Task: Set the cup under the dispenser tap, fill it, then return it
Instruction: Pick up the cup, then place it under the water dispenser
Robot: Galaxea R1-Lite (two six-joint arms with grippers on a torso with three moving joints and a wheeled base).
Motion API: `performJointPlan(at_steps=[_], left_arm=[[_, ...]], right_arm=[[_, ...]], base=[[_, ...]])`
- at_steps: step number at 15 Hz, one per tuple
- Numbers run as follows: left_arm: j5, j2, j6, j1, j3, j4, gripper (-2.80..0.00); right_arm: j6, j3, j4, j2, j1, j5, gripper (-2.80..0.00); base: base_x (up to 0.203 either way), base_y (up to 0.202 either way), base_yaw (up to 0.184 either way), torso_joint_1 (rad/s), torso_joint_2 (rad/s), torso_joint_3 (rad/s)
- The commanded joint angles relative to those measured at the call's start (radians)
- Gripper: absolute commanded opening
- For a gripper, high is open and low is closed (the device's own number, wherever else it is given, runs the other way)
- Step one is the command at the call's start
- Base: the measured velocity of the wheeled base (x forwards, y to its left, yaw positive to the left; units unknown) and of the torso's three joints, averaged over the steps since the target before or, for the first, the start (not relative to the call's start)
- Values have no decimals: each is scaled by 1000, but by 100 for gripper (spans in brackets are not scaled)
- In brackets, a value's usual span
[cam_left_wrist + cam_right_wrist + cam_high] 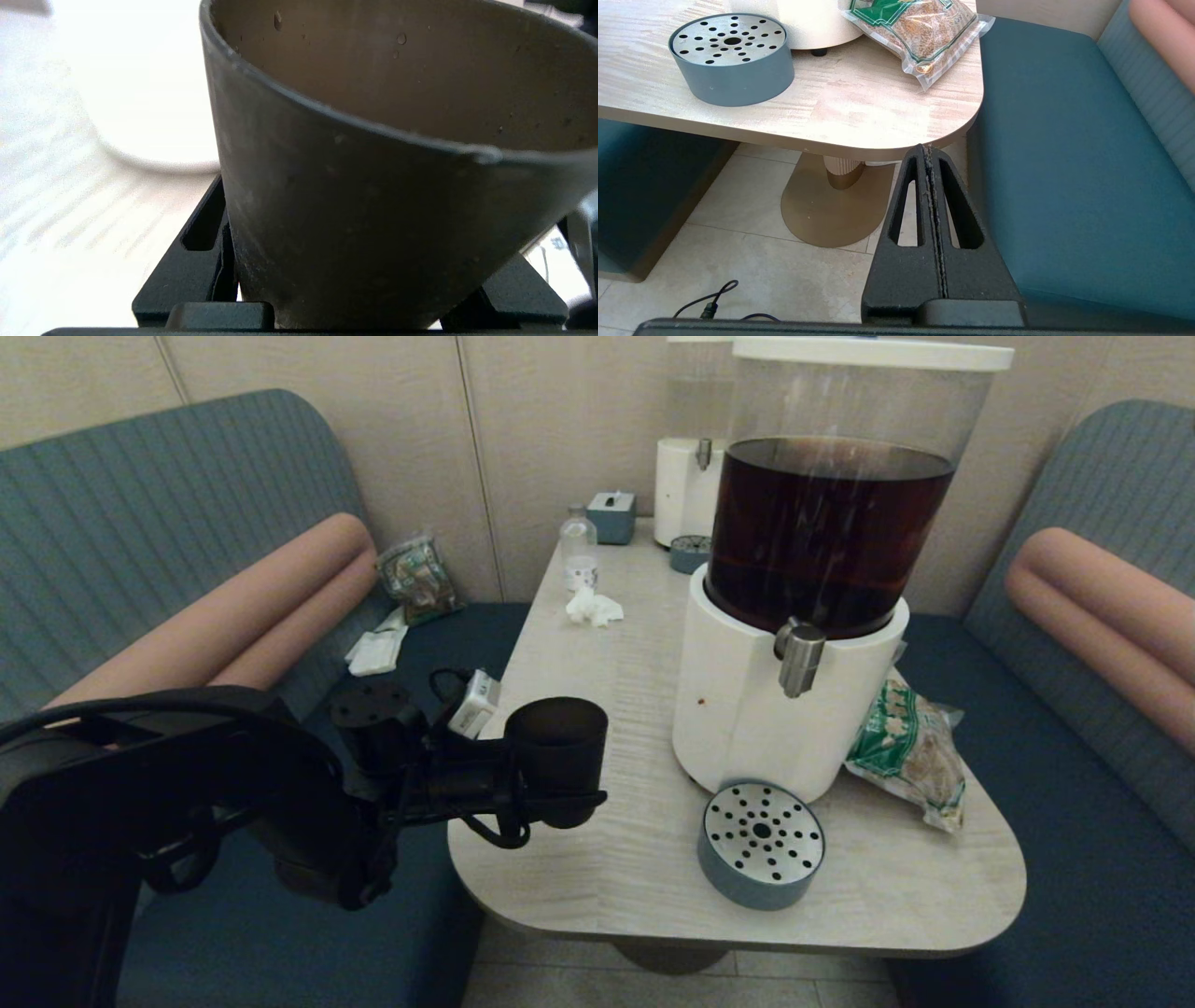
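Observation:
The cup [556, 747], a dark smoky tumbler, hangs upright above the table's near left edge, and my left gripper [551, 798] is shut on its lower part. In the left wrist view the cup [373, 210] fills most of the picture, pinched between the black fingers [196, 261]; it looks empty. The dispenser tap [800, 658], a short steel spout, juts from the white base [747, 709] under the tank of dark brown drink [822, 532], well to the right of the cup. My right gripper [928, 154] is shut on nothing, low beside the table's near right corner, out of the head view.
A round grey drip tray [761, 845] with a perforated steel top sits below the tap. A snack bag [910, 751] lies right of the base. Further back stand a clear bottle [579, 553], a crumpled tissue [592, 608], a tissue box [612, 515] and a second dispenser [686, 485]. Blue benches flank the table [635, 663].

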Motion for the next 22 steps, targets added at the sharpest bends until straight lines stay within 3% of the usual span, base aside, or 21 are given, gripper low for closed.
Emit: performJointPlan(at_steps=[1,4,8,15,22], left_arm=[[62,-8,-39,-93,-54,-8,-280],[134,58,-113,-185,-191,-8,-280],[240,216,-155,-274,-385,-8,-280],[277,312,-181,-355,-464,-8,-280],[291,387,-193,-368,-565,-8,-280]], right_arm=[[-1,0,0,0,0,1,-280],[0,0,0,0,0,1,-280],[0,0,0,0,0,1,-280],[0,0,0,0,-1,1,-280],[0,0,0,0,0,1,-280]], base=[[0,0,0,0,0,0],[0,0,0,0,0,0],[0,0,0,0,0,0],[0,0,0,0,0,0],[0,0,0,0,0,0]])
